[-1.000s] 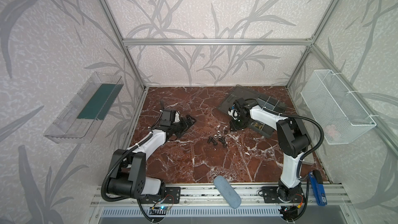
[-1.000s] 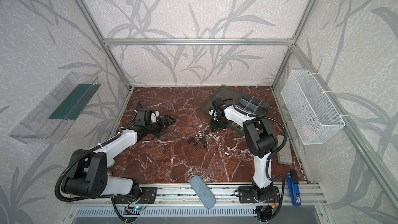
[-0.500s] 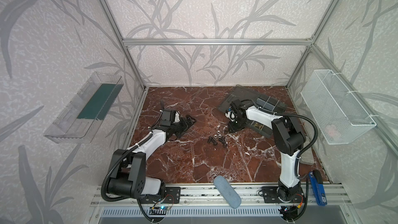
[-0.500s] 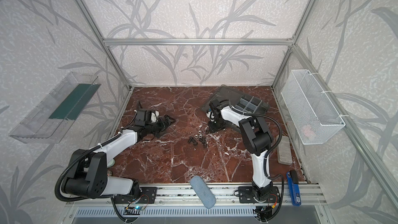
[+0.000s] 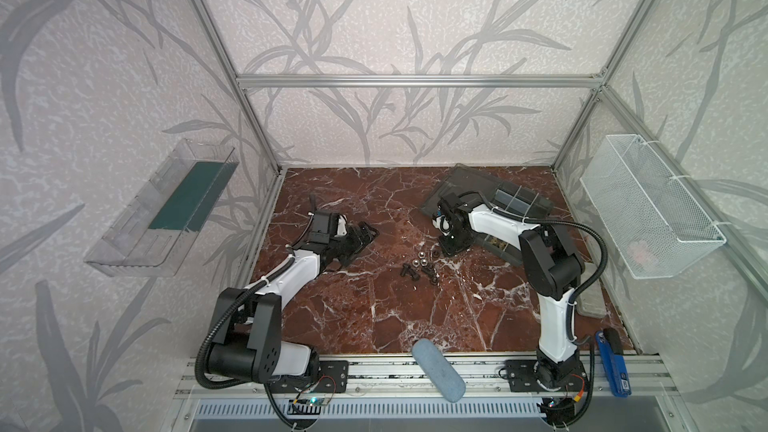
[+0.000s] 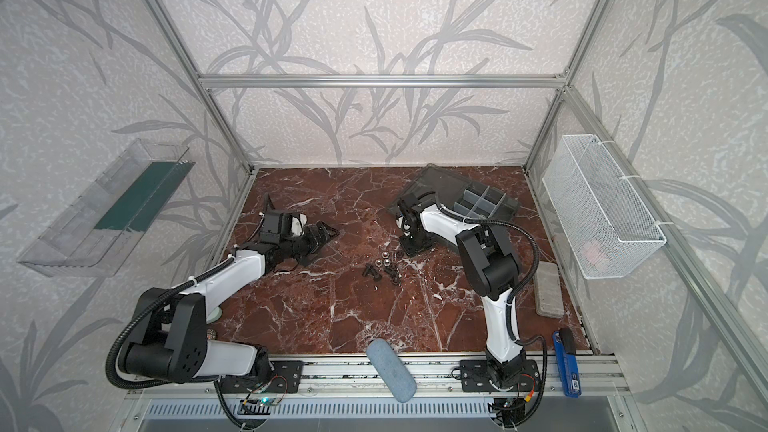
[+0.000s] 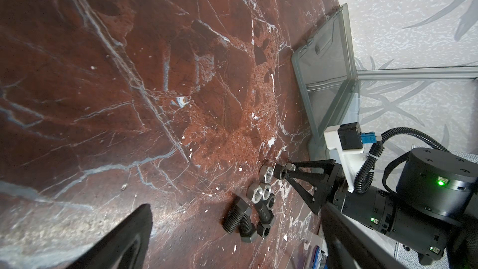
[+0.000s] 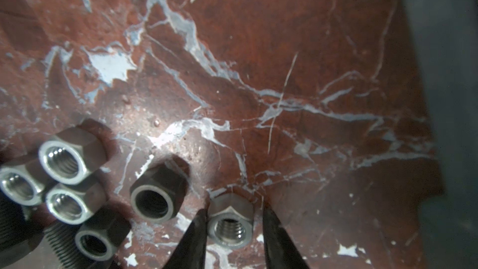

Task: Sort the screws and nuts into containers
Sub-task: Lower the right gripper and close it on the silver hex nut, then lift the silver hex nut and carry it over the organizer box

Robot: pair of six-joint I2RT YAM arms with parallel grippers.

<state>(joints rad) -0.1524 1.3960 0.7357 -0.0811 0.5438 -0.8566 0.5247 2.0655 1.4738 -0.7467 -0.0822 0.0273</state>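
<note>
A small pile of black screws (image 5: pixel 409 272) and silver nuts (image 5: pixel 422 259) lies mid-floor, seen close in the left wrist view as screws (image 7: pixel 238 218) and nuts (image 7: pixel 258 191). My right gripper (image 5: pixel 446 249) is down at the pile's edge, its fingers (image 8: pixel 196 236) astride one silver nut (image 8: pixel 230 225). One finger touches the nut and a slim gap stays at the other. A black nut (image 8: pixel 157 197) sits just beside it. The organizer box with its containers (image 5: pixel 519 205) lies open behind the right arm. My left gripper (image 5: pixel 368 234) rests open and empty on the left.
A white mesh basket (image 5: pixel 648 205) hangs on the right wall and a clear tray (image 5: pixel 166 209) on the left wall. A grey-blue case (image 5: pixel 438 369) lies on the front rail, with a blue tool (image 5: pixel 613 361) and a grey pad (image 5: pixel 590 297) at the front right.
My right gripper has moved from the box edge toward the pile and lowered, its fingers narrowing around a silver nut. The left arm has not moved.
</note>
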